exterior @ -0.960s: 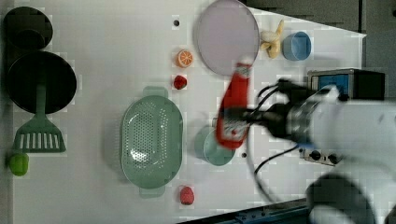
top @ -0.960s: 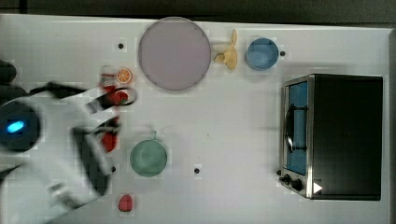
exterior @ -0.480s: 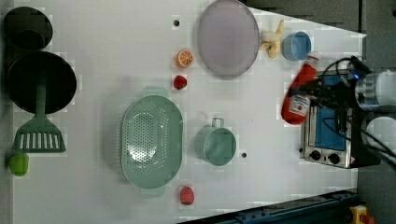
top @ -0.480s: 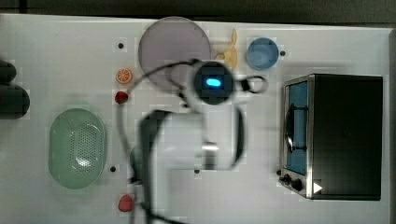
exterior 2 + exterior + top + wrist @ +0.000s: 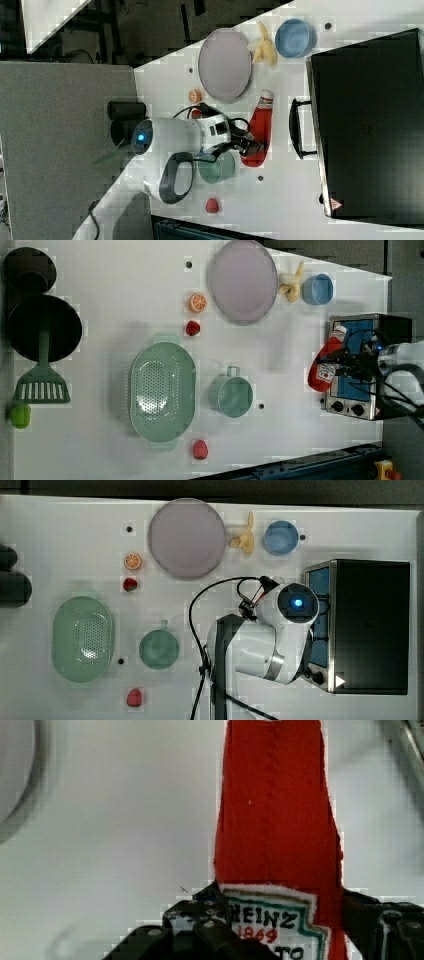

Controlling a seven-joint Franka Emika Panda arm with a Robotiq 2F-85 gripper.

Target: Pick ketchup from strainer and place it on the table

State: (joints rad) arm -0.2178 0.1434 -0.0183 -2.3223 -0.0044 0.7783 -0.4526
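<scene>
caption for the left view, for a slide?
Gripper holds ketchup beside the toaster oven, clear of the empty strainer.

1. The gripper [image 5: 334,365] clamps the ketchup [image 5: 326,365] above the table [image 5: 280,360], close beside the toaster oven [image 5: 357,365], which blocks the left view's right.
2. Bare tabletop lies between the teal cup [image 5: 231,396] and the oven.
3. Toward the left view's top stand the large plate [image 5: 243,281], banana [image 5: 291,282] and blue bowl [image 5: 317,289].
4. The strainer [image 5: 161,389] sits well apart, beyond the cup, with 1 strawberry [image 5: 193,328] above it and another [image 5: 199,449] below in the left view.
</scene>
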